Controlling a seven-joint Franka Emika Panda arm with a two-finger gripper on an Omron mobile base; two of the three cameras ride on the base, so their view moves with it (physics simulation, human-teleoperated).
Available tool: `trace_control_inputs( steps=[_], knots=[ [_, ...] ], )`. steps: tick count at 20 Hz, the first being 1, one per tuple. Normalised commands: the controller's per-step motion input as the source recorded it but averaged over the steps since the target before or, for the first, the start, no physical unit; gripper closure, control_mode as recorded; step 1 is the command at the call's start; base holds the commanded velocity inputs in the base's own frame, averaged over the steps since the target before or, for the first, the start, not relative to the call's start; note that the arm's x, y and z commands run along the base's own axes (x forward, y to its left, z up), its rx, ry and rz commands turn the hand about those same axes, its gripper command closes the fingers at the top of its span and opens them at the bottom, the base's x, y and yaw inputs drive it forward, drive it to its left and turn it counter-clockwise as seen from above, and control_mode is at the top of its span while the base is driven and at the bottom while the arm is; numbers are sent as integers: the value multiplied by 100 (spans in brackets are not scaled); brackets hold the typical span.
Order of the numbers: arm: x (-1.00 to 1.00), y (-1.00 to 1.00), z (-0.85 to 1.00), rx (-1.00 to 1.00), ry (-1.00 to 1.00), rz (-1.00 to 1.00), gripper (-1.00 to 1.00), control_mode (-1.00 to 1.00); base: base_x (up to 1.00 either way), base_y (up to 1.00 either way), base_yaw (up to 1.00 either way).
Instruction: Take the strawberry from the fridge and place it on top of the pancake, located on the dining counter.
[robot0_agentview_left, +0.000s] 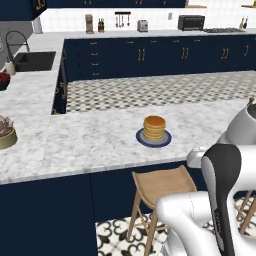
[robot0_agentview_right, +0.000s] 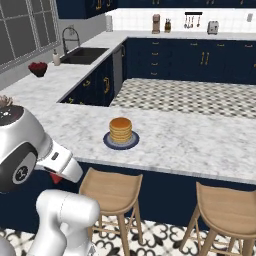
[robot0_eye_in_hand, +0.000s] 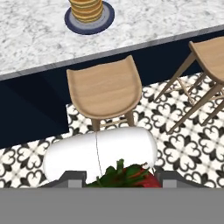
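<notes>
Red strawberry (robot0_eye_in_hand: 131, 178) sits clamped between the jaws (robot0_eye_in_hand: 119, 180), short of a stool (robot0_eye_in_hand: 104, 89), the bench (robot0_eye_in_hand: 35, 30) edge and pancake (robot0_eye_in_hand: 87, 8).

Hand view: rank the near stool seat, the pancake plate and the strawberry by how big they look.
1. Stool seat, clearly the largest.
2. Plate with the pancake, cut off by the top edge.
3. Strawberry between the gripper tips, partly cut off below. It sits nearest the camera, so its look against the plate is unsure.
</notes>
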Motion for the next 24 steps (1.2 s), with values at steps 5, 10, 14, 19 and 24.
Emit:
trace_control_inputs(
  steps=[5,10,14,19,24],
  knots=[
    [12,0,0,0,0,0,100,-100,49,0,0],
    [84,0,13,0,0,2,100,-100,0,0,0],
    [98,-2,17,0,0,4,100,-100,0,0,0],
    [100,-2,23,0,1,0,100,-100,0,0,0],
    [100,-5,4,1,3,0,100,-100,0,0,0]
  ],
)
